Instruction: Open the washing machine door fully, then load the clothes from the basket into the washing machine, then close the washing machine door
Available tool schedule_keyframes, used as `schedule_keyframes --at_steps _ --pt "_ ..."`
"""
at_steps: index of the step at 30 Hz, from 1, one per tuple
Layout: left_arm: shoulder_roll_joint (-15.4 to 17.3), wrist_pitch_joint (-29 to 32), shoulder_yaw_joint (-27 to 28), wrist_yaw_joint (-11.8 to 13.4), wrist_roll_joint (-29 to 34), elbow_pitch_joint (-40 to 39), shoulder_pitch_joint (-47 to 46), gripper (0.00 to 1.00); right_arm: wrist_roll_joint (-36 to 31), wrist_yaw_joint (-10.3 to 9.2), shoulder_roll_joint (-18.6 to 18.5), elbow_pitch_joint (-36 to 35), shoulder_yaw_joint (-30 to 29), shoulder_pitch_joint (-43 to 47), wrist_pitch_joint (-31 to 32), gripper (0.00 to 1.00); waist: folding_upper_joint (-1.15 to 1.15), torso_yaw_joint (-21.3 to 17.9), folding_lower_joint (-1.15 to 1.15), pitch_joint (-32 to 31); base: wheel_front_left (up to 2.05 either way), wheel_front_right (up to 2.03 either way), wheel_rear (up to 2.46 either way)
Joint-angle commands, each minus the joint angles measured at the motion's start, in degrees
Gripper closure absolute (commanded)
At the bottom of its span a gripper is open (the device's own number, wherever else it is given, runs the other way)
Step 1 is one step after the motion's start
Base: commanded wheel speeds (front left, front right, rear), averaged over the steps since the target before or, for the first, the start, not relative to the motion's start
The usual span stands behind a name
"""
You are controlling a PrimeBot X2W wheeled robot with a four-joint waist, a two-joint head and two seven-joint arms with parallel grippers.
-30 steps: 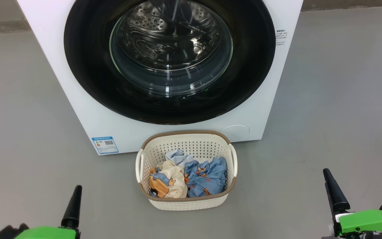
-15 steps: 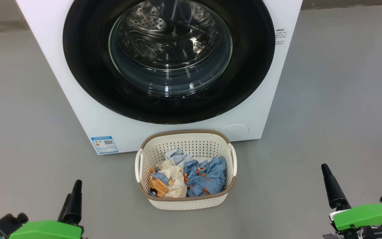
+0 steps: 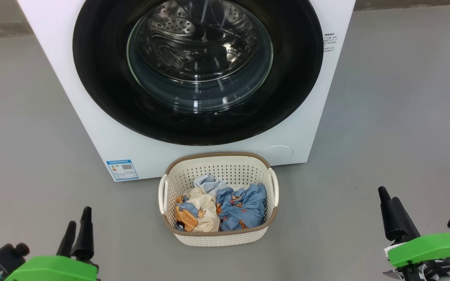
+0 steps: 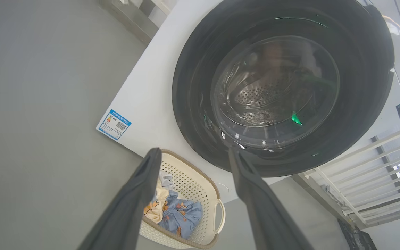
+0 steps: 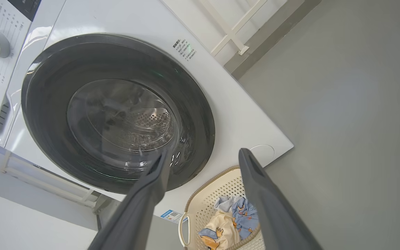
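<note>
Washing machine door (image 3: 198, 66): shown shut, lying flush against the front panel; the steel drum (image 3: 193, 35) is seen through its bulging glass.
Washing machine (image 3: 104, 144): placed squarely ahead on the grey floor (image 3: 33, 117), with a blue label sticker (image 3: 122, 169) low on its front.
Basket (image 3: 217, 155): set on the floor just before the machine, below the door's lower edge.
Clothes (image 3: 221, 207): heaped inside the basket, none yet removed.
Left gripper (image 3: 79, 217): held low at the near left, well apart from door and basket; in the left wrist view its fingers are spread, with nothing between them.
Right gripper (image 3: 389, 195): held low at the near right, likewise well apart; in the right wrist view its fingers are also spread and empty.
Step in hand: judged to be the approach to the door; opening is not yet begun.
Hazard, grip: no handle can be made out with certainty, so the glossy black rim may be gripped at a poor spot and slipped from.
Hazard, swing: whether the door clears the basket rim cannot be told; the basket could be struck or shoved.
Hazard, loading: if the door is left part open, the soft garments may be snagged or dropped on the floor.
</note>
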Motion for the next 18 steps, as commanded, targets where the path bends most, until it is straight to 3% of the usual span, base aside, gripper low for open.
schedule_keyframes --at_steps 1,18 --pt "1.5 -0.7 1.1 -0.3 1.6 -1.7 -3.3 0.00 -1.7 0.53 -1.1 -1.7 0.5 -2.4 -0.8 0.00 0.00 0.0 0.00 0.0 0.00 0.00 0.00" --pt "2.1 -3.5 1.5 -0.4 13.5 -0.6 -4.5 0.00 -15.2 0.65 -2.2 -1.7 -0.2 -3.1 -3.7 0.00 0.00 0.3 0.00 -0.2 0.00 0.00 0.00"
